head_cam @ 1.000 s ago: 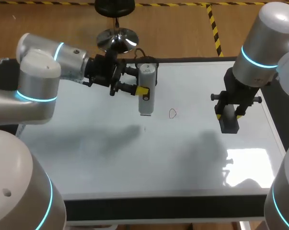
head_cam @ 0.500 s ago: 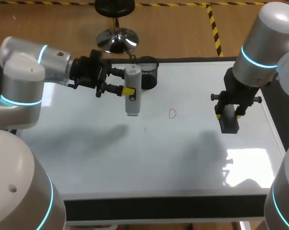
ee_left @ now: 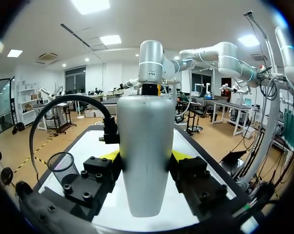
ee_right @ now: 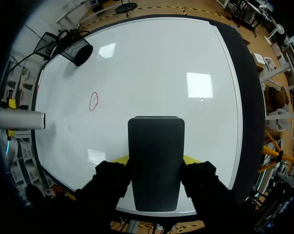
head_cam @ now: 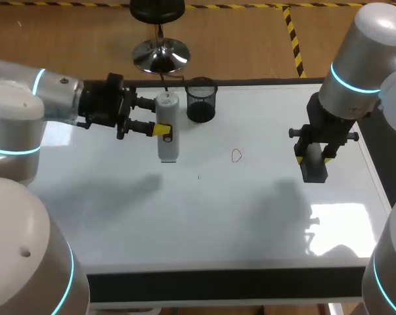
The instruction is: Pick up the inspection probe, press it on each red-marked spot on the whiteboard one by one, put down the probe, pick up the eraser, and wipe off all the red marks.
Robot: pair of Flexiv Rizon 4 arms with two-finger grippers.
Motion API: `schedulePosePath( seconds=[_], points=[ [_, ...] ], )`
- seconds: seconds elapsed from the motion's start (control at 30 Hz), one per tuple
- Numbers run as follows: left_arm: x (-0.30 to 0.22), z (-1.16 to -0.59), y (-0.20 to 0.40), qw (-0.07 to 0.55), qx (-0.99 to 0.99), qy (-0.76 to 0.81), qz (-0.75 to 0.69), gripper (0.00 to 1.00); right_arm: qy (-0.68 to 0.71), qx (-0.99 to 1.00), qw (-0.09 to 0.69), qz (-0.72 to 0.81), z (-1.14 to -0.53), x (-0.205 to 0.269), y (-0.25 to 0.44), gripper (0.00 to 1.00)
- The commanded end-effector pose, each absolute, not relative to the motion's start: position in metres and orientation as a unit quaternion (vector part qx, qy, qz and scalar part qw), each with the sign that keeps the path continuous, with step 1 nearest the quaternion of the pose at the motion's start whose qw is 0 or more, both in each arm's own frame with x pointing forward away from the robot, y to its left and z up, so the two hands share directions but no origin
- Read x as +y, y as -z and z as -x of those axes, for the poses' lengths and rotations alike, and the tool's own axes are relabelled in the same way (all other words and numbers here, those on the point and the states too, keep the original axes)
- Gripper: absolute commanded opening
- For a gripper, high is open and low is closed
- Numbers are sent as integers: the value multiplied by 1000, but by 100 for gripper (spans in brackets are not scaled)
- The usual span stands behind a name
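Well apart over whiteboard (head_cam: 204, 223): probe (head_cam: 167, 134) near far edge, eraser (head_cam: 314, 170) near right.

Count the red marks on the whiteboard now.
1: a red loop near the middle of the whiteboard, between the probe and the eraser. A tiny speck beside it is too small to tell its colour. Others may hide under the eraser.

Grey probe (head_cam: 167, 128) upright, black eraser (head_cam: 313, 169) above whiteboard (head_cam: 250, 216)

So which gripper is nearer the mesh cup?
Left. The left gripper, holding the probe, is just beside the cup; the right gripper, with the eraser, is far across the whiteboard.
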State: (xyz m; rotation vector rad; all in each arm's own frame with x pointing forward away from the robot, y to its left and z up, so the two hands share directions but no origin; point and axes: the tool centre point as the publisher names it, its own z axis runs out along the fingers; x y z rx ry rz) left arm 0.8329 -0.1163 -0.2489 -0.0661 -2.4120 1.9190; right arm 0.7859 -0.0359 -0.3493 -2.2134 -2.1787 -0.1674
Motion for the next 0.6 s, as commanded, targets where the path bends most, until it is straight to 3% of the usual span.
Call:
schedulePosePath(
  seconds=[0.03, 0.6],
  points=[
    [-105, -821, 246, 13, -779, -627, 9, 0, 55, -701, 16, 711, -786, -37, 349, 0],
    [-101, -820, 247, 8, -774, -633, 5, 0, 55, -701, 16, 711, -786, -37, 349, 0]
  ],
)
